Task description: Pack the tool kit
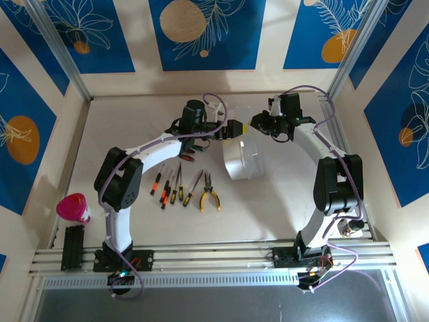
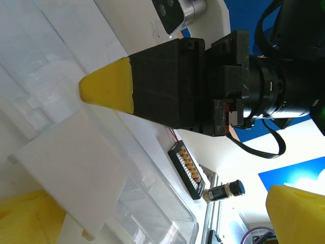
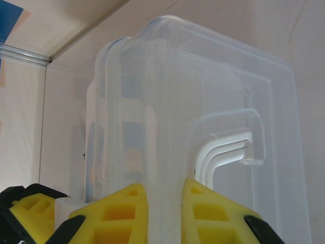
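Top external view: the clear case sits at mid-table under the two grippers. The right gripper pinches the case's thin wall, jaws nearly together (the right wrist view shows clear plastic caught between the yellow pads, the white handle just beyond). The left gripper hangs just beside it, jaws spread wide and clamping nothing. Screwdrivers and yellow-handled pliers lie in a row on the table, left of the case and apart from it.

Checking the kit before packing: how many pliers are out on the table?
1: the yellow-handled pliers lie at the right end of the tool row, left of the clear case. Another pair may lie hidden from view.
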Robot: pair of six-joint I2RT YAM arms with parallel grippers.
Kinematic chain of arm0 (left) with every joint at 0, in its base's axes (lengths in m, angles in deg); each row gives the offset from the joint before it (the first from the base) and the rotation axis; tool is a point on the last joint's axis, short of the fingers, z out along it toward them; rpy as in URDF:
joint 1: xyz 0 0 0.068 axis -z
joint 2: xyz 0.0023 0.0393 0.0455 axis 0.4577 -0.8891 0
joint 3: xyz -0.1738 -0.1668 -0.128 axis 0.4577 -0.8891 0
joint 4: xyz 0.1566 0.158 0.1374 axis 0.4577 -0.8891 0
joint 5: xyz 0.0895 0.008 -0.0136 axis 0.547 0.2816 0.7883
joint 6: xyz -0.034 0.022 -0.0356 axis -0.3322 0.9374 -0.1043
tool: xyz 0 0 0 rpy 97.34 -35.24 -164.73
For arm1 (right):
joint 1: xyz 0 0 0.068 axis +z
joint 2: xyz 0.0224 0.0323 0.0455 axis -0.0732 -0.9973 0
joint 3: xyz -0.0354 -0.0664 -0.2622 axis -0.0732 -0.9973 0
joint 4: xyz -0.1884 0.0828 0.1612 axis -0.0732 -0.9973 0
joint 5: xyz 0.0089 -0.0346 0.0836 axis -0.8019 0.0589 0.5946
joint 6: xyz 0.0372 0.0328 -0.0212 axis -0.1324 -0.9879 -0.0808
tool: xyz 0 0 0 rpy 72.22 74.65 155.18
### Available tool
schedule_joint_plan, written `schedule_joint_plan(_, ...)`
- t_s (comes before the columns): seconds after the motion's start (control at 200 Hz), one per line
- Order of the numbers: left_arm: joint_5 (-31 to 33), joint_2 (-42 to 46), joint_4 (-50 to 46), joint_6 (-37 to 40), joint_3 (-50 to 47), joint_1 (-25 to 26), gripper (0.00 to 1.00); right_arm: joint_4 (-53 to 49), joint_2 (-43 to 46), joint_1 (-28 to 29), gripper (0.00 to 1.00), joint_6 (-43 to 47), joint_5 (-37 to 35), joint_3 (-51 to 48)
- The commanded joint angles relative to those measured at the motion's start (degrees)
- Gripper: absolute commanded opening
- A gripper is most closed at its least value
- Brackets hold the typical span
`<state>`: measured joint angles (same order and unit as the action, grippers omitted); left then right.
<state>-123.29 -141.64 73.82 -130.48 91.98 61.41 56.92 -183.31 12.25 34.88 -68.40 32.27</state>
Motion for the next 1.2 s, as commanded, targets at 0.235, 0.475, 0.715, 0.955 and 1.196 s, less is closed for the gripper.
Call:
schedule_joint_plan(0.235, -3.9, -1.6, 0.6, 1.3, -9.3, 0.6, 1.00, -14.6, -1.2, 2.9, 0.02, 2.8, 2.0, 2.4)
schedule_joint_plan(0.475, -3.5, -0.8, -0.4, 3.3, -12.0, -1.4, 0.99, -18.3, -0.9, 3.9, 0.02, 3.9, 0.7, 7.2)
schedule_joint_plan(0.715, -4.2, -1.6, 0.3, 4.1, -12.9, -2.4, 0.99, -21.9, -2.5, 5.7, 0.03, 4.4, -1.1, 12.5)
schedule_joint_plan(0.955, -4.7, -3.4, 1.6, 3.9, -11.9, -2.5, 0.99, -25.6, -3.6, 6.4, 0.03, 5.1, -2.6, 18.0)
schedule_joint_plan(1.196, -5.3, -5.3, 3.4, 3.0, -10.4, -2.8, 0.99, -27.9, -4.8, 7.0, 0.03, 5.7, -3.5, 21.6)
